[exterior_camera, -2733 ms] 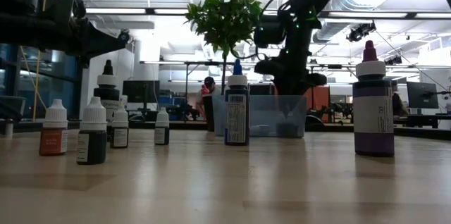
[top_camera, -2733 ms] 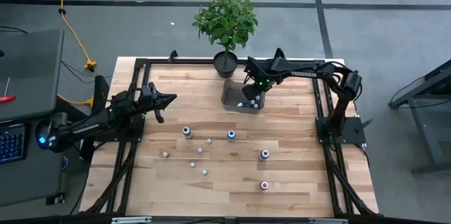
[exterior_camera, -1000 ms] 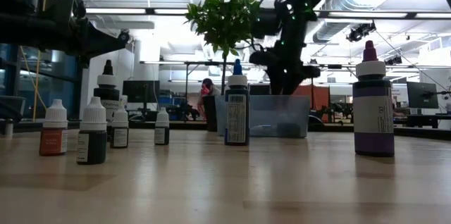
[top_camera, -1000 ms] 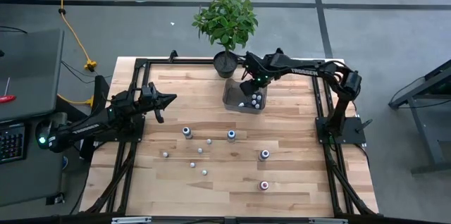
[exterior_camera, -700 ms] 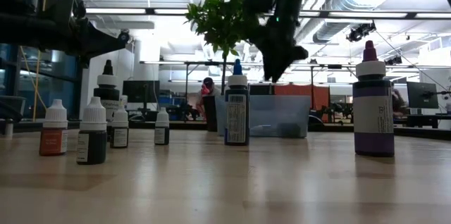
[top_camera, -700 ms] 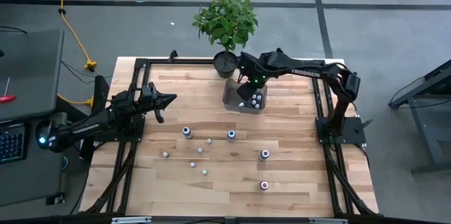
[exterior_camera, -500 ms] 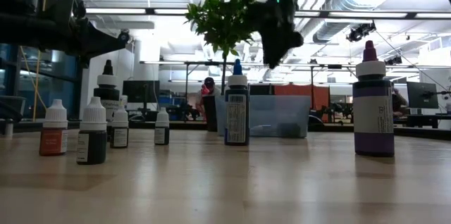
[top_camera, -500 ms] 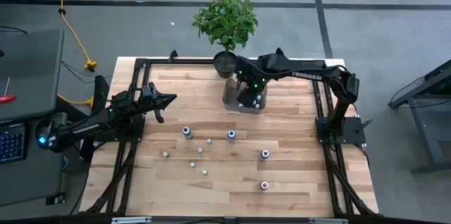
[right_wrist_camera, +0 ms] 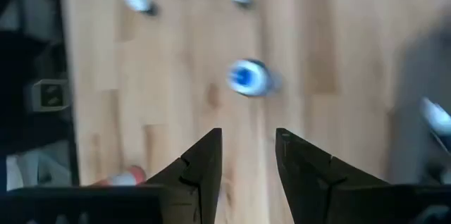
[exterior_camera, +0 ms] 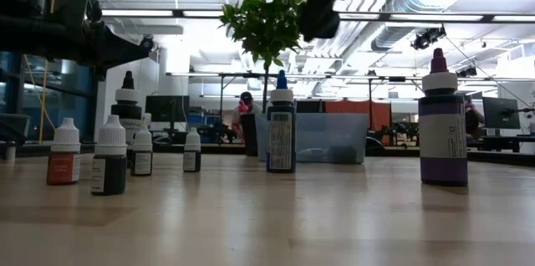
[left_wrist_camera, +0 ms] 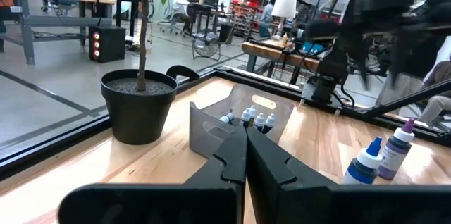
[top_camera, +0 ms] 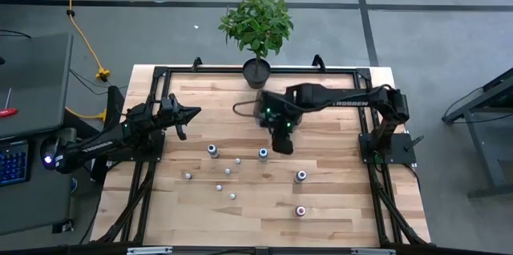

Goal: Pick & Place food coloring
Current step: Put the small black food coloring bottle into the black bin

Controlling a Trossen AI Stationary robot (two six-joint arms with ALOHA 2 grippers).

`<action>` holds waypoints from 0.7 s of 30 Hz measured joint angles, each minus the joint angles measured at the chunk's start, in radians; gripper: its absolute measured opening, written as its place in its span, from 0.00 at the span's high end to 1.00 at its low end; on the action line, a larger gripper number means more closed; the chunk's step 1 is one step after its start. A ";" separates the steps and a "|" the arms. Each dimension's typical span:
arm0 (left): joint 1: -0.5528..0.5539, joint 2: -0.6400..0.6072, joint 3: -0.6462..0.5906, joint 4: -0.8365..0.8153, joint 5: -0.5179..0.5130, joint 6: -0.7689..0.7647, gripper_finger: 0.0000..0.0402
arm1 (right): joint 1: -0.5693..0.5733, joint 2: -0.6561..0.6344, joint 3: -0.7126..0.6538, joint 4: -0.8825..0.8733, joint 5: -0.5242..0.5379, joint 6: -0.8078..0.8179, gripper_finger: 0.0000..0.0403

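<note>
The right gripper [top_camera: 283, 144], fingers apart and empty, hangs above the worktop's middle beside a blue-capped bottle [top_camera: 263, 154] — the left gripper [top_camera: 189, 114], fingers together, waits near the left edge

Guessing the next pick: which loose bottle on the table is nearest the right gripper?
The blue-capped bottle, just beside the right gripper. It shows blue ahead of the open jaws in the right wrist view; the others stand farther off.

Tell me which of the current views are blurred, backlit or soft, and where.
Right wrist view: motion blur smears the blue-capped bottle and the wooden table past the open right gripper. Low view: bright ceiling lights backlight the scene, so the green potted plant and the arms read as silhouettes. Left wrist view: the right arm at the upper right is soft.
</note>
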 joint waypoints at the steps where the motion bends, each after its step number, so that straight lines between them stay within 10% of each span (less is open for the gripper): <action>1: 0.000 0.000 0.000 0.000 0.000 0.000 1.00 | 0.013 0.000 0.000 0.019 -0.008 -0.009 0.69; 21: 0.000 0.000 0.000 0.000 0.000 0.000 1.00 | 0.165 0.126 0.078 0.229 -0.010 -0.018 0.69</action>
